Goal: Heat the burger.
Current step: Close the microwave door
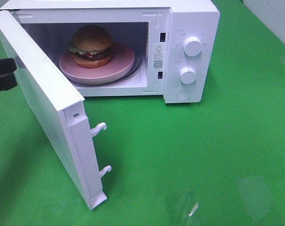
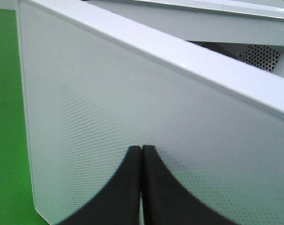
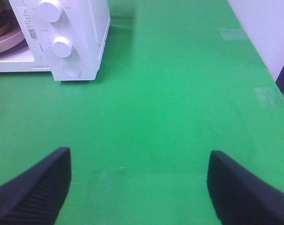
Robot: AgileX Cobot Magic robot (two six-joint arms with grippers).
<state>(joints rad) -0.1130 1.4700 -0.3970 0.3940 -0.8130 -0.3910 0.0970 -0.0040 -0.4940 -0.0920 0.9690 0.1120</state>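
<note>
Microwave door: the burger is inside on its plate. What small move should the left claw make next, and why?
Probably press the shut left claw against the door and swing it toward the microwave. The burger already sits on the pink plate inside, the door stands wide open, and the claw is right at its outer face.

- The microwave (image 1: 191,19) carries a sticker (image 1: 158,49) on its front panel, with a warning triangle; its print is too small to read.
- A QR code (image 1: 157,62) sits just below it.
- Faint markings ring both knobs (image 1: 193,46), illegible.
</note>
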